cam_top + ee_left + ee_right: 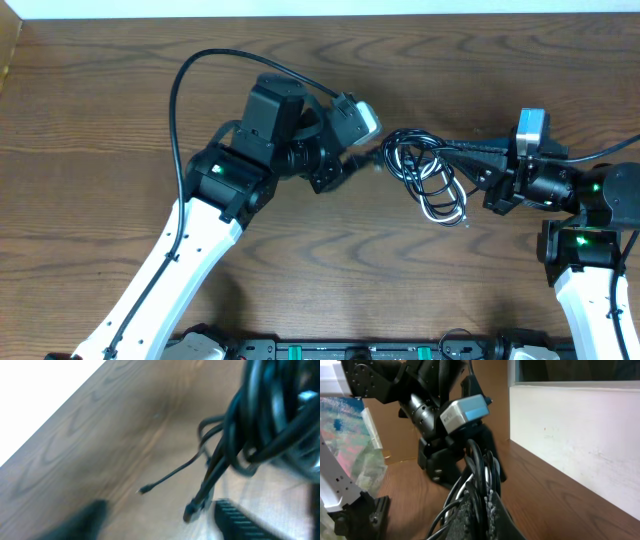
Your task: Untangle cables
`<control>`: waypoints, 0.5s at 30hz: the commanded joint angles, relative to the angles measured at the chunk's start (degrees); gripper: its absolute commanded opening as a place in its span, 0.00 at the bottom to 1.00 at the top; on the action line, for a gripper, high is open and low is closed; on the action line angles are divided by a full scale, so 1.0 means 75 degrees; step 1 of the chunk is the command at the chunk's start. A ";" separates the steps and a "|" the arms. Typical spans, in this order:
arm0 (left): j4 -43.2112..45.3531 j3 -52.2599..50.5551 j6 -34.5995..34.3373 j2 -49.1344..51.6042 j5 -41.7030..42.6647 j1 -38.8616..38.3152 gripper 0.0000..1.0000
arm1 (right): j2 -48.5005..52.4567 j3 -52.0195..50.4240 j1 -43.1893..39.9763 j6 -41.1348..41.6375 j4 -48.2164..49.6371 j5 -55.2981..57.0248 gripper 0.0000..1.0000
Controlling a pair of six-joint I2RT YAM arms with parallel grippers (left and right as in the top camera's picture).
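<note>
Table (120,90) is spreading under the cables (430,172), a light, floppy knot of black loops plus one white, at its middle. Right fingers (485,515) are clamping its right side. Left fingers (235,517) are gaping empty at its left, where a dangling plug end (192,510) is probably offering the easiest hold.

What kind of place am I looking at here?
Likely a robotics lab or test bench: a robotic left arm and right arm work at a wood-grain table, with a tangle of cables between them and a plain white wall at the table's edge.
</note>
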 commanded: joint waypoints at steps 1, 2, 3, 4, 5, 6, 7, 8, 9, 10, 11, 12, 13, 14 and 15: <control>-0.0020 0.0070 -0.0082 -0.0020 0.1722 0.0017 0.90 | -0.0058 0.0169 -0.0023 0.0105 0.0026 0.0073 0.01; -0.0017 0.0070 -0.0082 -0.0020 0.2133 0.0017 0.91 | -0.0058 0.0169 -0.0023 0.0105 0.0029 0.0073 0.01; -0.0012 0.0070 -0.0079 -0.0020 0.2465 0.0012 0.92 | -0.0058 0.0169 -0.0023 0.0105 0.0026 0.0073 0.01; -0.0012 0.0070 -0.0079 -0.0020 0.2672 0.0012 0.93 | -0.0058 0.0169 -0.0023 0.0105 0.0029 0.0073 0.01; -0.0009 0.0070 -0.0079 -0.0020 0.2844 0.0012 0.93 | -0.0058 0.0169 -0.0023 0.0105 0.0026 0.0073 0.01; -0.0009 0.0070 -0.0079 -0.0020 0.2868 0.0012 0.93 | -0.0058 0.0169 -0.0023 0.0105 0.0026 0.0073 0.01; -0.0012 0.0070 -0.0079 -0.0020 0.2856 0.0012 0.93 | -0.0058 0.0169 -0.0023 0.0102 0.0026 0.0073 0.01; -0.0015 0.0070 -0.0079 -0.0020 0.2856 0.0012 0.93 | -0.0058 0.0169 -0.0023 0.0102 0.0029 0.0073 0.01; -0.0012 0.0070 -0.0079 -0.0020 0.2859 0.0012 0.93 | -0.0058 0.0169 -0.0023 0.0102 0.0026 0.0073 0.01; -0.0012 0.0070 -0.0082 -0.0020 0.2906 0.0012 0.94 | -0.0058 0.0169 -0.0023 0.0102 0.0029 0.0070 0.01; -0.0009 0.0070 -0.0079 -0.0020 0.2993 0.0012 0.94 | -0.0058 0.0169 -0.0023 0.0102 0.0026 0.0070 0.01; -0.0003 0.0070 -0.0079 -0.0020 0.3147 0.0012 0.94 | -0.0058 0.0169 -0.0023 0.0102 0.0026 0.0070 0.01; 0.0015 0.0070 -0.0079 -0.0020 0.3328 0.0012 0.94 | -0.0058 0.0169 -0.0023 0.0102 0.0026 0.0070 0.01; 0.0041 0.0070 -0.0079 -0.0020 0.3491 0.0012 0.94 | -0.0058 0.0169 -0.0023 0.0102 0.0029 0.0070 0.01; 0.0073 0.0070 -0.0079 -0.0020 0.3657 0.0012 0.94 | -0.0058 0.0169 -0.0023 0.0102 0.0029 0.0070 0.01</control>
